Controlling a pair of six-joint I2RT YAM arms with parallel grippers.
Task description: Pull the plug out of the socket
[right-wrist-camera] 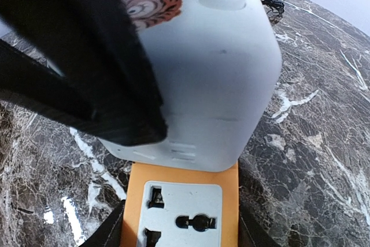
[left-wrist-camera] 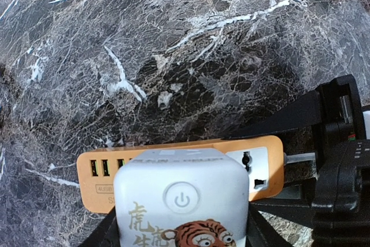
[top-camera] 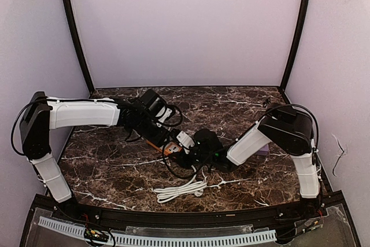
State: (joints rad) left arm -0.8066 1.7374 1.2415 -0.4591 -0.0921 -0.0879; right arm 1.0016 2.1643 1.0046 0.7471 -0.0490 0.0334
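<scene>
Marble table (top-camera: 104, 166): left claw (left-wrist-camera: 180, 232) clamps white plug (left-wrist-camera: 182, 186), right claw (right-wrist-camera: 179, 229) pinches orange strip (right-wrist-camera: 185, 174); tiger print (right-wrist-camera: 151, 5) wrist-view only.

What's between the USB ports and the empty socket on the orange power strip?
The white tiger-printed plug, seated on the strip; left wrist view.

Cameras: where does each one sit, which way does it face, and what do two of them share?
Top external: above and behind the bases, facing down at the table; left arm and right arm meet at the orange power strip.
Left wrist: looks down on the strip past the white cube plug; left fingers flank the plug, right fingers clamp the strip's far end.
Right wrist: looks back from that end; right fingers flank the strip, a left finger crosses the plug.
Both wrist views share the plug's power button, from about a quarter turn apart.
</scene>
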